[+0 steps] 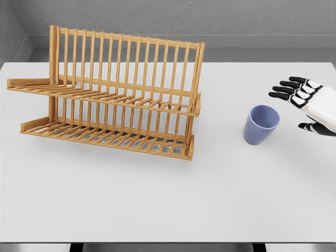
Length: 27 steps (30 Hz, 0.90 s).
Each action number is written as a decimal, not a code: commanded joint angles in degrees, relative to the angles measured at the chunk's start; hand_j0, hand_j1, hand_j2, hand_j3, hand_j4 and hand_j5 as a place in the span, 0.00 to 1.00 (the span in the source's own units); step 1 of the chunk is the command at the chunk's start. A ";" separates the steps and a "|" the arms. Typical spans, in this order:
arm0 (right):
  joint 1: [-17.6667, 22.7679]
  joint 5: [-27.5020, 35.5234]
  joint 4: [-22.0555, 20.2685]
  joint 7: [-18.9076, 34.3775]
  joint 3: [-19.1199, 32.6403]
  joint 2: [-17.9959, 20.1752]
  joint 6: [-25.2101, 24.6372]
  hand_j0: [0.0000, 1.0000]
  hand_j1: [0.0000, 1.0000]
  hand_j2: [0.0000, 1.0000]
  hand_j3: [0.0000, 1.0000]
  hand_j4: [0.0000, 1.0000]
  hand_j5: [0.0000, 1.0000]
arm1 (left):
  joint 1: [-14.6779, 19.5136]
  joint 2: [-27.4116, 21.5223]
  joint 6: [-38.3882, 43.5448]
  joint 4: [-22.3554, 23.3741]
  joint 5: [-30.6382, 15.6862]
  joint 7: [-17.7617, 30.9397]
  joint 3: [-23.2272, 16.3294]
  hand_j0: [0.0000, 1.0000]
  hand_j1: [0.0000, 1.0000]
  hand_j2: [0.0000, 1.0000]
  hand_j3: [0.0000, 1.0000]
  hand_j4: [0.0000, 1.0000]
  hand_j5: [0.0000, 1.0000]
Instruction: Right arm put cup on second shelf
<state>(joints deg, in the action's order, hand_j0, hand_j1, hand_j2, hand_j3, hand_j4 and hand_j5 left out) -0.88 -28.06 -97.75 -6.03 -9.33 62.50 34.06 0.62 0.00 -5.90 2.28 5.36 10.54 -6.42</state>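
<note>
The white surface (157,205) held a big wooden rack (113,94) with two shelves. The right hand (310,105) hovered at the right edge — its black fingers (287,90) spread apart, holding nothing. The blue cup (261,124) stood upright just beside it, well apart from the rack.

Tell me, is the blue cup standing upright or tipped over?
Upright. The blue cup stands on the table with its open mouth facing up, apart from the open right hand.

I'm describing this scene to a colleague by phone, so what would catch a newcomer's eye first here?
First, the big wooden two-tier rack filling the table's left half, both shelves bare. Next, the blue cup standing upright to its right on the white table. The right hand, fingers spread, hovers beside the cup without touching it.
</note>
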 commanded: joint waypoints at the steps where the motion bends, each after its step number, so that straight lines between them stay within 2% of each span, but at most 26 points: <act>1: 0.00 0.38 -0.07 -0.04 -0.07 0.08 -0.04 1.00 1.00 1.00 1.00 1.00 1.00 | 0.00 0.00 0.01 0.00 0.00 0.01 0.00 1.00 1.00 1.00 1.00 1.00 1.00; 3: -0.35 0.47 -0.07 -0.12 0.10 0.08 -1.01 1.00 1.00 1.00 1.00 1.00 1.00 | 0.00 0.00 0.01 0.00 0.00 0.01 0.00 1.00 1.00 1.00 1.00 1.00 1.00; 6: -1.41 0.64 0.54 -0.21 0.10 0.17 -6.28 1.00 1.00 1.00 1.00 1.00 1.00 | 0.00 0.00 0.01 0.00 0.00 0.01 0.00 1.00 1.00 1.00 1.00 1.00 1.00; 8: -1.93 0.55 0.10 0.22 -0.07 0.26 -5.58 1.00 1.00 1.00 1.00 1.00 1.00 | 0.00 0.00 0.01 0.00 0.00 0.01 0.00 1.00 1.00 1.00 1.00 1.00 1.00; 10: -4.92 0.64 0.01 15.23 -0.16 0.43 -5.49 1.00 1.00 1.00 1.00 1.00 1.00 | 0.00 0.00 0.01 0.00 0.00 0.01 0.00 1.00 1.00 1.00 1.00 1.00 1.00; 12: -7.47 0.64 -0.07 27.45 -0.25 0.61 -5.23 1.00 1.00 1.00 1.00 1.00 1.00 | 0.00 0.00 0.01 0.00 0.00 0.01 0.00 1.00 1.00 1.00 1.00 1.00 1.00; 13: -7.91 0.64 -0.16 29.23 -0.77 1.40 -4.36 1.00 1.00 1.00 1.00 1.00 1.00 | 0.00 0.00 0.01 0.00 0.00 0.01 0.00 1.00 1.00 1.00 1.00 1.00 1.00; 14: -8.35 0.64 0.01 29.23 -0.77 1.84 -2.51 1.00 1.00 1.00 1.00 1.00 1.00 | 0.00 0.00 0.01 0.00 0.00 0.01 0.00 1.00 1.00 1.00 1.00 1.00 1.00; 16: -10.11 0.64 -0.16 29.23 -0.77 1.84 -2.07 1.00 1.00 1.00 1.00 1.00 1.00 | 0.00 0.00 0.01 0.00 0.00 0.01 0.00 1.00 1.00 1.00 1.00 1.00 1.00; 18: -11.60 0.47 -1.91 30.54 -1.04 1.84 -1.01 1.00 1.00 1.00 1.00 1.00 1.00 | 0.00 0.00 0.01 0.00 0.00 0.01 0.00 1.00 1.00 1.00 1.00 1.00 1.00; 20: -13.88 0.55 -2.62 37.67 -1.91 1.49 -1.10 1.00 1.00 1.00 1.00 1.00 1.00 | 0.00 0.00 0.01 0.00 0.00 0.01 0.00 1.00 1.00 1.00 1.00 1.00 1.00; 21: -17.22 0.55 -2.53 40.12 -5.60 0.96 -1.62 1.00 1.00 1.00 1.00 1.00 1.00 | 0.00 0.00 0.01 0.00 0.00 0.01 0.00 1.00 1.00 1.00 1.00 1.00 1.00; 23: -24.17 0.55 -1.48 41.03 -13.95 -1.06 -2.06 1.00 1.00 1.00 1.00 1.00 1.00 | 0.00 0.00 0.01 0.00 0.00 0.01 0.00 1.00 1.00 1.00 1.00 1.00 1.00; 24: -25.05 0.55 -1.39 41.03 -15.80 -1.06 -2.15 1.00 1.00 1.00 1.00 1.00 1.00 | 0.00 0.00 0.01 0.00 0.00 0.01 0.00 1.00 1.00 1.00 1.00 1.00 1.00; 27: -25.05 0.47 -1.39 41.03 -16.51 -0.97 -2.07 1.00 1.00 1.00 1.00 1.00 1.00 | 0.00 0.00 0.01 0.00 0.00 0.01 0.00 1.00 1.00 1.00 1.00 1.00 1.00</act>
<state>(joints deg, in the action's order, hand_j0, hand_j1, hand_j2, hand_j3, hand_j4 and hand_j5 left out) -26.02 -27.73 -99.25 34.22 -23.61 61.73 32.15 0.62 0.00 -5.89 2.28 5.36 10.54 -6.42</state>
